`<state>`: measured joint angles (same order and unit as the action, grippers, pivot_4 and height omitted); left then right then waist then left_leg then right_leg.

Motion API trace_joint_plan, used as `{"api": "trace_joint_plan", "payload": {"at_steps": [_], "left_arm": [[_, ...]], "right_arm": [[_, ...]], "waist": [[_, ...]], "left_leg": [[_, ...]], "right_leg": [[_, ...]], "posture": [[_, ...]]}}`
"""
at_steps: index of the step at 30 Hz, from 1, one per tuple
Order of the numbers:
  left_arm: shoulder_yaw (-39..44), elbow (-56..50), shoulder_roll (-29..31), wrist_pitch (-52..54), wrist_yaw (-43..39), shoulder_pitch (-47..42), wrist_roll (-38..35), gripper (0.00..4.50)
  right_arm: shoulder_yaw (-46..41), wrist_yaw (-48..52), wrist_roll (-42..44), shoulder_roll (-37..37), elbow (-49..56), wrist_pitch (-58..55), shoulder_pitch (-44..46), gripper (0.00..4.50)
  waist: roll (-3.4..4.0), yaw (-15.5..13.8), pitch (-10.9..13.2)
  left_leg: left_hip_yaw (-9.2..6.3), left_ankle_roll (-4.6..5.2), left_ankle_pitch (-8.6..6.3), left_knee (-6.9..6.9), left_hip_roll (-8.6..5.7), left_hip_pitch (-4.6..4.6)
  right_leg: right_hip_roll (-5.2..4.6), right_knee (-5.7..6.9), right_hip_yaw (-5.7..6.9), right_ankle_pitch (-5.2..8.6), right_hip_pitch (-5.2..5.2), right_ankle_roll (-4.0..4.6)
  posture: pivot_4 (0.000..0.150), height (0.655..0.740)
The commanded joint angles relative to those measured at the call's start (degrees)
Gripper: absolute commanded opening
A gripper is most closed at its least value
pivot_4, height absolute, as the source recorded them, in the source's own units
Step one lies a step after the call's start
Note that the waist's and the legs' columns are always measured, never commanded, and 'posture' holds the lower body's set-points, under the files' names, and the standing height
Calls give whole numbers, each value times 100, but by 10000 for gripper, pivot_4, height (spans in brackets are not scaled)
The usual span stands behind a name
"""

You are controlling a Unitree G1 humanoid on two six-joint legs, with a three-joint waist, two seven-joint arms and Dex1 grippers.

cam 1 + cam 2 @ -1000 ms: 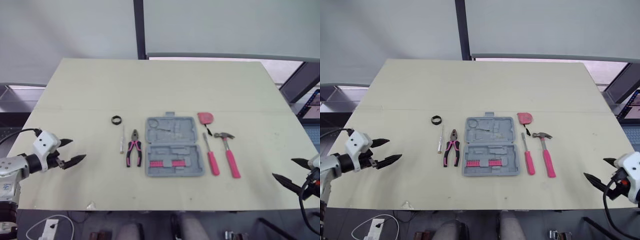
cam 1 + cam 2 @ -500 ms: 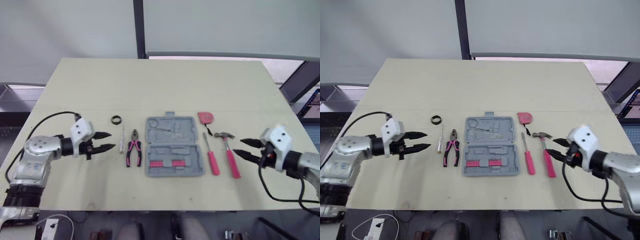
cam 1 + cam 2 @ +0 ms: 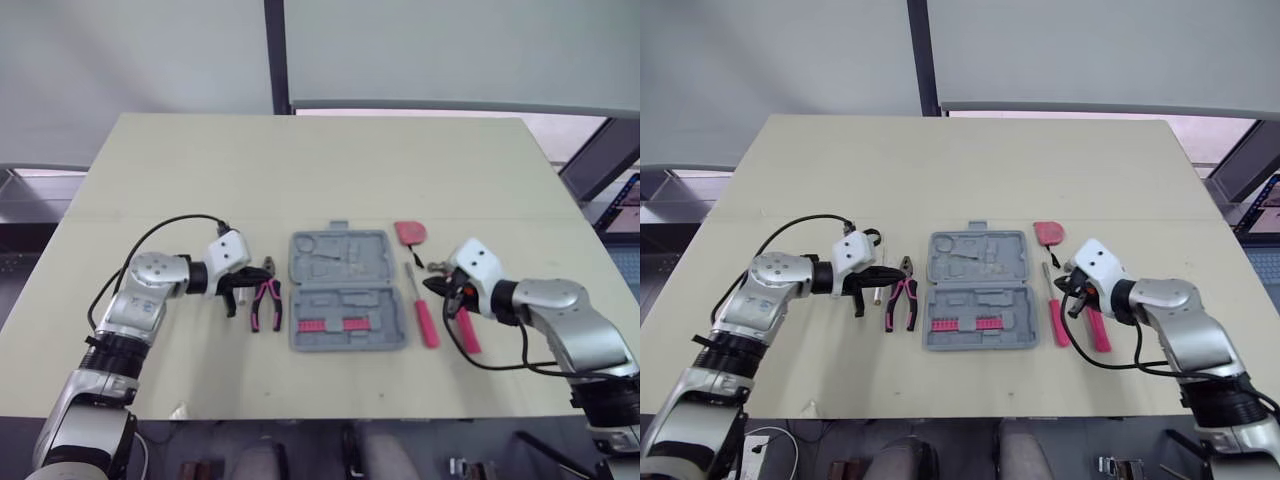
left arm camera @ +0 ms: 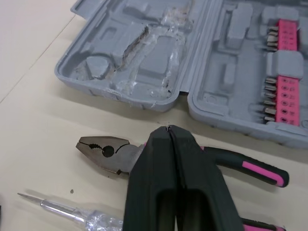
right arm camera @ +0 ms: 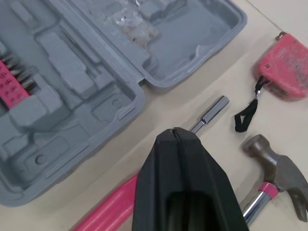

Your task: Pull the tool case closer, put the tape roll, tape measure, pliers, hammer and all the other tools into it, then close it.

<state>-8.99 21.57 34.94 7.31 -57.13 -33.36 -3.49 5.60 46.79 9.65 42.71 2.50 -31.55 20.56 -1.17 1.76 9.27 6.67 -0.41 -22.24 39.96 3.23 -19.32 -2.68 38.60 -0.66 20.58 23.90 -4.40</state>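
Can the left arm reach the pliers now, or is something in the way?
Probably yes. The left gripper is right beside the pliers, which lie free on the table with nothing blocking them. It is shut, so it would have to open first.

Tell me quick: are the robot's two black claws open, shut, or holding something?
Left black two-finger gripper: shut, empty.
Right black two-finger gripper: shut, empty.

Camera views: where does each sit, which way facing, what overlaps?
Head eyes: forward and down over the table, left pincer and right pincer in frame.
Left wrist: along its own shut fingers toward pliers and tool case.
Right wrist: along its own shut fingers toward screwdriver, hammer, tape measure.
Shared: every view shows the open tool case.
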Motion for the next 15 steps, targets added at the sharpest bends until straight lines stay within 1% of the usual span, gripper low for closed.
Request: {"api": "trace_joint_plan", "payload": {"at_steps": [1,15], "left_arm": [[-137,159,-137,-161,65,-198,194,0],[-426,611,-468,-20,135,-573,586,0]], "right_arm": [[126,-155,-212,-126,-157,-5,245,565],[594,-310,-791,-660,-1046,132,881,565]], "waist": [[0,0,0],[0,18,0]], "left_leg": [[0,0,0,1,0,0],[-1,0,0,2,1,-3]], "right_leg": [[0,2,0,0,0,0],[-3,23,8,0,3,0]], "posture": [[1500,7400],[1500,7400]]}}
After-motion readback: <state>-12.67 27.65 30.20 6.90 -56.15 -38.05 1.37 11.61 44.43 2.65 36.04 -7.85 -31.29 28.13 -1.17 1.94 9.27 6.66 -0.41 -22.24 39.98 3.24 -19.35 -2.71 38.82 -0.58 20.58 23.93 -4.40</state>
